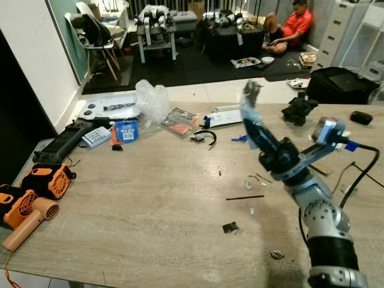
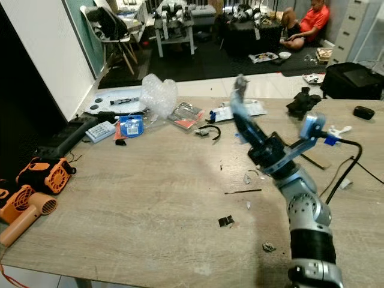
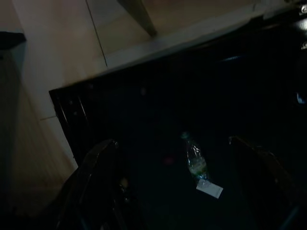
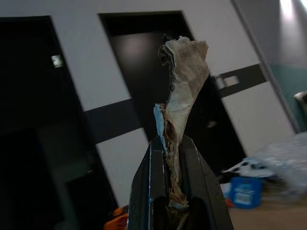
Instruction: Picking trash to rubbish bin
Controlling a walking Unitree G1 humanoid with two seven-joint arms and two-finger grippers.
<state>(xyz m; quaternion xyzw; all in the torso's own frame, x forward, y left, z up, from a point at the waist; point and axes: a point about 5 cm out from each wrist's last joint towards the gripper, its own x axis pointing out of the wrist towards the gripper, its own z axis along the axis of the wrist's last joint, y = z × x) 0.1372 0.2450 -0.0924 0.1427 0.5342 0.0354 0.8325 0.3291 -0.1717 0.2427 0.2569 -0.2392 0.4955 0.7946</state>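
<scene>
My right gripper (image 1: pixel 250 114) is raised above the wooden table (image 1: pixel 150 198), pointing up and away. It is shut on a crumpled, dirty scrap of paper (image 4: pixel 184 72) that sticks out past the fingertips (image 4: pixel 154 148). The same scrap of paper (image 2: pixel 240 84) hangs over the table's far middle. Small bits of trash lie on the table below: a dark scrap (image 1: pixel 230 227), a grey crumb (image 1: pixel 276 254), a thin black stick (image 1: pixel 245 197). In the dark left wrist view my left gripper (image 3: pixel 172 141) is open above a dark surface with a plastic bottle (image 3: pixel 194 158) and a white slip (image 3: pixel 209 188).
Bubble wrap (image 1: pixel 151 101), a flat blue packet and other packets lie at the table's far left. An orange blower (image 1: pixel 48 180) and a hair dryer (image 1: pixel 30 216) sit at the left edge. Cables run on the right. A person (image 1: pixel 294 24) sits on the floor beyond.
</scene>
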